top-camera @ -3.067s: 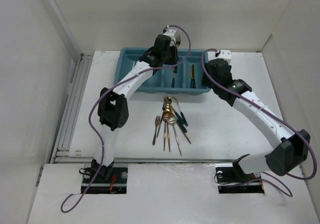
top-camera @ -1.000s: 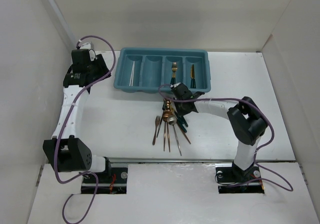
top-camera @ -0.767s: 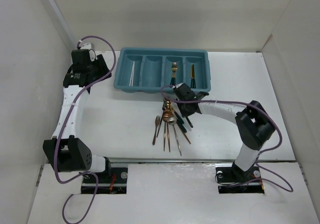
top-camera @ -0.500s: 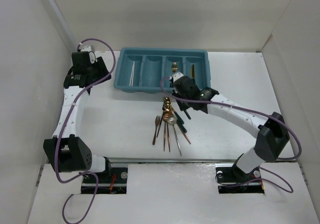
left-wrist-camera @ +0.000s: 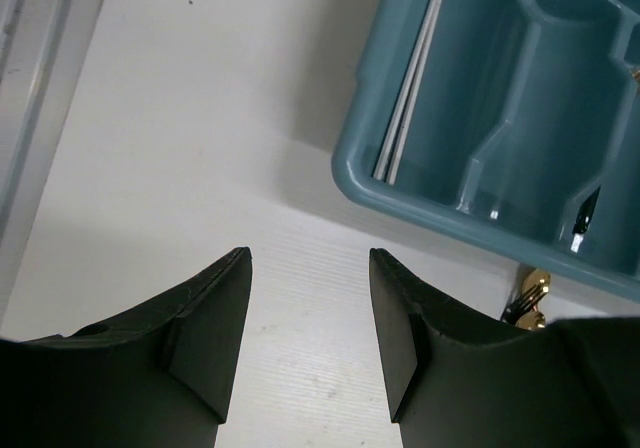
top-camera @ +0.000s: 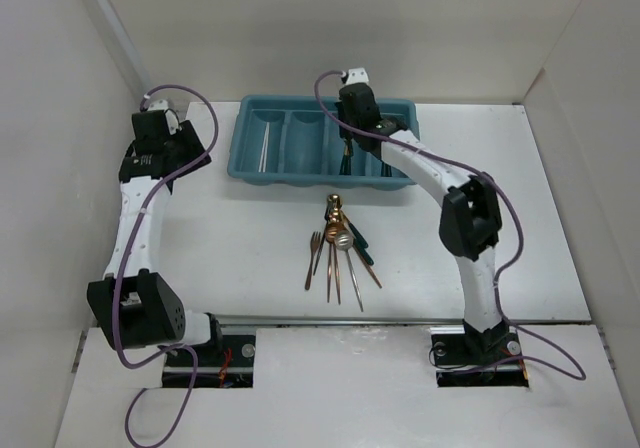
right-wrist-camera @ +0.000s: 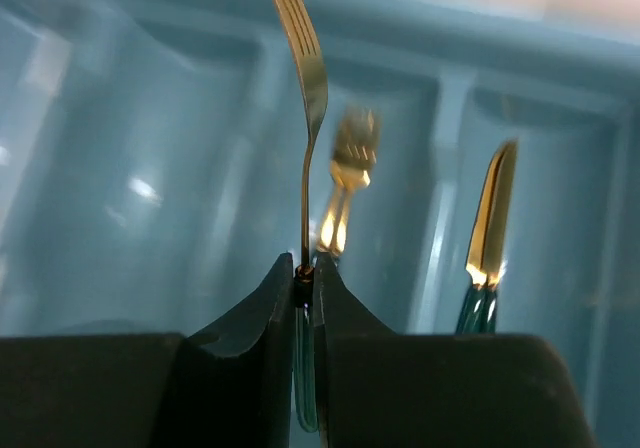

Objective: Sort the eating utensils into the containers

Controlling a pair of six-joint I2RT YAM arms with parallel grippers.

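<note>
Holding fork [right-wrist-camera: 311, 78] in right pincer [right-wrist-camera: 304, 271], tines forward, over cutlery tray compartment [right-wrist-camera: 392, 240] with second fork [right-wrist-camera: 347, 158] inside. Lower, line handle along slot, release low. Leave wide-open left pincer [left-wrist-camera: 310, 268] parked over counter [left-wrist-camera: 180, 138].

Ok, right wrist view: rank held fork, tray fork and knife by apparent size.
Largest: held fork, though it's nearest the camera.
Then knife and tray fork: roughly alike; tray fork partly hidden, so unranked.

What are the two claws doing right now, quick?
Left gripper: open, holding nothing.
Right gripper: closed on a fork.
</note>
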